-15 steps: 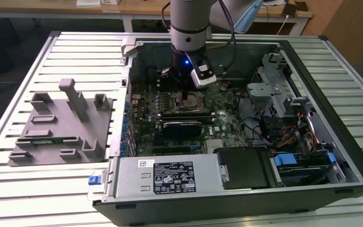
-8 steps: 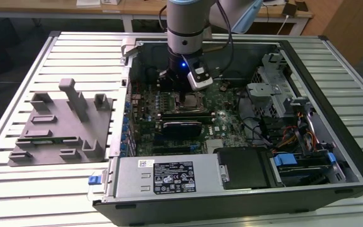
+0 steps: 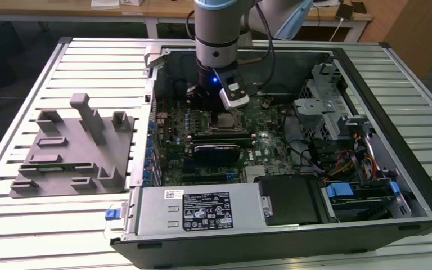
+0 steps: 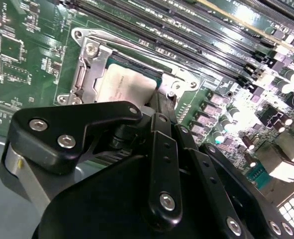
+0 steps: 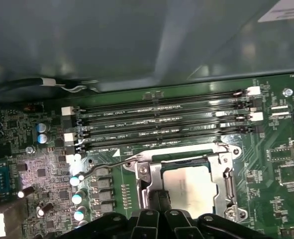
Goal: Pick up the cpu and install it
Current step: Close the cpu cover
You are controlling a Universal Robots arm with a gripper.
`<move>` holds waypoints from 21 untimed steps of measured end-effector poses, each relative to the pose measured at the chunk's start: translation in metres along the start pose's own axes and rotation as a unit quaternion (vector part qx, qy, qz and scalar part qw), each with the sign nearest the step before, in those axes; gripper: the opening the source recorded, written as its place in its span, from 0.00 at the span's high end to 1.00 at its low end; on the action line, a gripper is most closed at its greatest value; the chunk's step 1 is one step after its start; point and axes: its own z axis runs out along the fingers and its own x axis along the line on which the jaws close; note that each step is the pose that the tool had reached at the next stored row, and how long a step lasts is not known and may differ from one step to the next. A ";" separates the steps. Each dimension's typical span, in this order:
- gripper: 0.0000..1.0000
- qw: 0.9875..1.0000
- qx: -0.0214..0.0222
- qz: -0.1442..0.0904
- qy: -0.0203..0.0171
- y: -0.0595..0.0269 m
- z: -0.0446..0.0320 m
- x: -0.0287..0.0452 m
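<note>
- power supply (image 3: 201, 211) — a white-and-black label of small print and symbols, none legible.
- cpu (image 4: 124, 87) (image 5: 191, 189) — faint grey print on its metal top in both wrist views, unreadable.
- memory slots (image 5: 161, 119) — tiny white lettering beside them, too fine to read.
- white sticker (image 5: 284, 12) on the case wall — blurred.

The cpu (image 4: 123, 87), a pale silver square, lies flat inside the socket's metal frame (image 4: 84, 64) on the green motherboard (image 4: 17, 50).
</note>
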 end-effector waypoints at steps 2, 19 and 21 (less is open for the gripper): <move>0.89 1.000 0.000 0.000 0.000 -0.0002 0.0002 0.0017; 0.89 1.000 0.000 -0.002 0.000 -0.0006 0.0034 0.0043; 0.89 1.000 0.000 -0.002 0.000 -0.0006 0.0035 0.0045</move>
